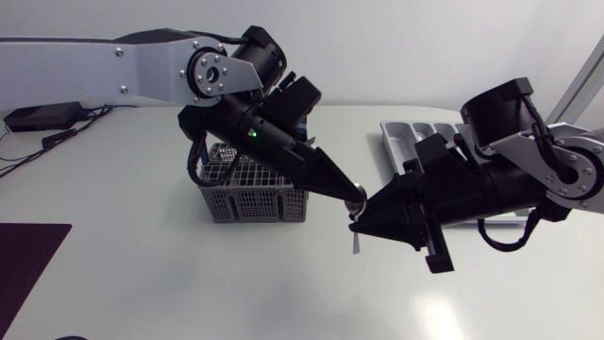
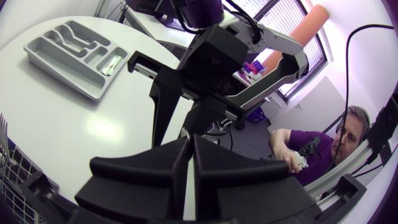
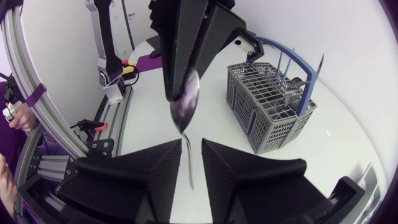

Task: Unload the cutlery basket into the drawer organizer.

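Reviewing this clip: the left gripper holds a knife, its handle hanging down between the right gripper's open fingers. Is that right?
Not quite: it is a spoon, not a knife. The right wrist view shows the left gripper pinching its rounded bowl, with the handle hanging down between the right gripper's open fingers.

Most likely a robotics lab or test bench rather than a home kitchen. Two jointed robot arms, the left arm (image 1: 142, 71) and the right arm (image 1: 557, 161), reach over a plain white counter (image 1: 142, 274). A black power brick (image 1: 42, 116) and loose cables (image 1: 66, 137) lie at its far edge. A grey cutlery basket (image 1: 250, 194) and a drawer organizer (image 1: 415, 132) sit on it like test props.
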### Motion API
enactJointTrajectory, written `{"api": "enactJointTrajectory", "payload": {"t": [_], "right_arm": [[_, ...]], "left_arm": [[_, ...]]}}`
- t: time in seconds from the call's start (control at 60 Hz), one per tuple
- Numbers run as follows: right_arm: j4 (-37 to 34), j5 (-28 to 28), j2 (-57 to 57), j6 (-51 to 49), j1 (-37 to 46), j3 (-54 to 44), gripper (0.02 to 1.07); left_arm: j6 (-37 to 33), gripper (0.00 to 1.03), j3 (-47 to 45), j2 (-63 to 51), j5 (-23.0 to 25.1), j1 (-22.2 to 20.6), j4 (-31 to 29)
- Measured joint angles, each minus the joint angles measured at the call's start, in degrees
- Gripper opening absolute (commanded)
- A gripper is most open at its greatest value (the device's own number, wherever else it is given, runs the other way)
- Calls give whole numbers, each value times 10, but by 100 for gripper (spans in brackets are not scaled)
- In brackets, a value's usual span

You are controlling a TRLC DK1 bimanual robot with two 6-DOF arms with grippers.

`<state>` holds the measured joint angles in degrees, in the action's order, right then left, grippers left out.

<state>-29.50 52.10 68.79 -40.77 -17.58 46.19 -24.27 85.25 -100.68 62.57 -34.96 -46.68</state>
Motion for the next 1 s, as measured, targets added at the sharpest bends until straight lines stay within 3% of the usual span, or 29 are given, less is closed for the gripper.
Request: {"api": "enactJointTrajectory", "payload": {"t": [0.317, 0.567, 1.0], "right_arm": [[-14, 0, -21, 0, 0, 0, 25], [-20, -9, -23, 0, 0, 0, 11], [-20, -9, -27, -4, 0, 0, 8]], "left_arm": [[0, 6, 0, 0, 0, 0, -6], [0, 6, 4, 0, 0, 0, -13], [0, 7, 7, 0, 2, 0, -19]]}}
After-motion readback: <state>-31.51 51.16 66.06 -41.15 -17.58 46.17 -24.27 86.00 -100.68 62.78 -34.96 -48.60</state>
